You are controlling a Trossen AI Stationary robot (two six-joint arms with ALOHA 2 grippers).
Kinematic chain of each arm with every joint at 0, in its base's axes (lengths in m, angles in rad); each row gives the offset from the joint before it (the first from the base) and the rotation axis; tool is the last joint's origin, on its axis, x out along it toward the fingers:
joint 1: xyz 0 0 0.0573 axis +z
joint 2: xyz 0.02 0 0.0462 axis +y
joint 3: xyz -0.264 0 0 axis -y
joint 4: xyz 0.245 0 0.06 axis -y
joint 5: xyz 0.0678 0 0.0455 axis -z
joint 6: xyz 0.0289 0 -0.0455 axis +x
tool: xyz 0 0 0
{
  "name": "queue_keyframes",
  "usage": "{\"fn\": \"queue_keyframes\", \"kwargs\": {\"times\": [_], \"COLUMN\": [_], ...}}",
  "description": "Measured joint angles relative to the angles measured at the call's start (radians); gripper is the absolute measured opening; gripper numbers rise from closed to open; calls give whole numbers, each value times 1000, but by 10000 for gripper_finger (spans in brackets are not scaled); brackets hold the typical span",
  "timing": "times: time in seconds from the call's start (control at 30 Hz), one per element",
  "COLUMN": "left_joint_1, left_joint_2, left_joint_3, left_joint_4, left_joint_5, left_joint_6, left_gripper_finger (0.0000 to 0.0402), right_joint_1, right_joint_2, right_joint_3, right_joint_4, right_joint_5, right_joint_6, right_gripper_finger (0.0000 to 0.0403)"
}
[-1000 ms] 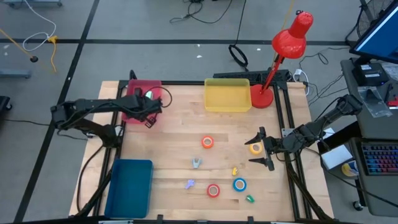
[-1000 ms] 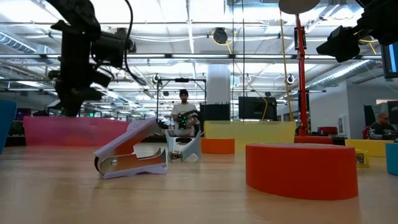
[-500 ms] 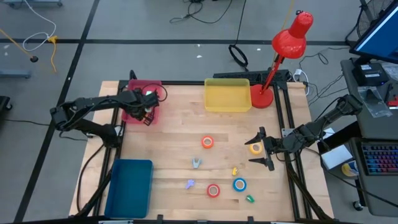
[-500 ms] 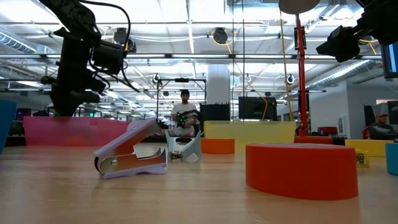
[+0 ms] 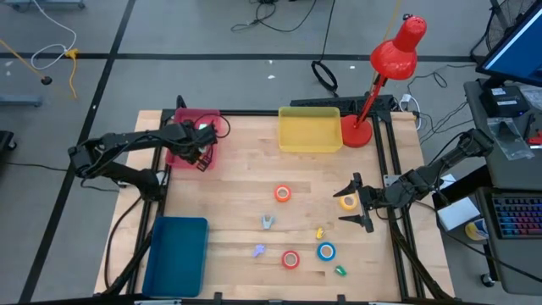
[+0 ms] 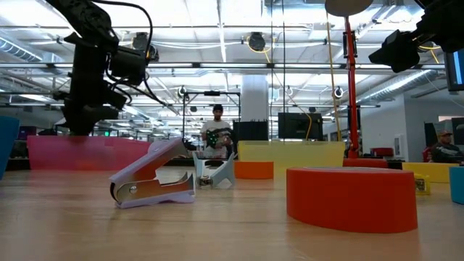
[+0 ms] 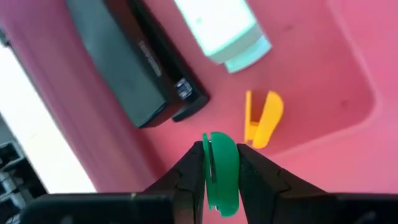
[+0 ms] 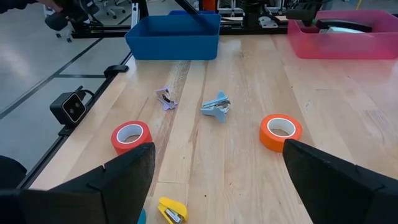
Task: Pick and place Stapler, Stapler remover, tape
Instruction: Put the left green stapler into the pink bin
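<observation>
My left gripper (image 5: 200,151) hangs over the pink tray (image 5: 179,144) at the far left, shut on a small green stapler (image 7: 221,174). On the tray floor lie a black stapler (image 7: 134,68), a white stapler (image 7: 227,28) and a small yellow stapler (image 7: 262,118). On the table lie orange tape (image 5: 282,193), red tape (image 5: 290,259), blue tape (image 5: 326,251) and yellow tape (image 5: 348,202). With them are two stapler removers (image 5: 268,222) (image 5: 258,251). My right gripper (image 5: 359,203) waits open beside the yellow tape. My left gripper pinches the small green stapler by its two flat sides (image 7: 219,163) between its two fingers. The fingers point steeply down from above. The stapler stands edge-on between them, over the tray floor and beside the small yellow stapler.
A yellow tray (image 5: 309,129) and a red desk lamp (image 5: 373,93) stand at the far side; a blue tray (image 5: 178,254) sits near left. A small yellow stapler (image 5: 320,232) and a small green one (image 5: 340,271) lie by the blue tape.
My left gripper, still shut on the small green stapler, has stayed over nearly the same spot in the pink tray, and turned slightly. It is still moving slowly.
</observation>
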Motion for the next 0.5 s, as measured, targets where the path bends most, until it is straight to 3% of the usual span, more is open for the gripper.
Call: {"fn": "queue_keyframes", "kwargs": {"times": [0.5], "left_joint_1": [13], "left_joint_2": [98], "left_joint_3": [-1], "left_joint_4": [34], "left_joint_5": [10], "left_joint_6": [64], "left_gripper_finger": [78], "right_joint_1": [0], "right_joint_2": [0], "right_joint_3": [0], "right_joint_4": [0], "right_joint_5": [-1], "right_joint_6": [7], "right_gripper_finger": [345]}}
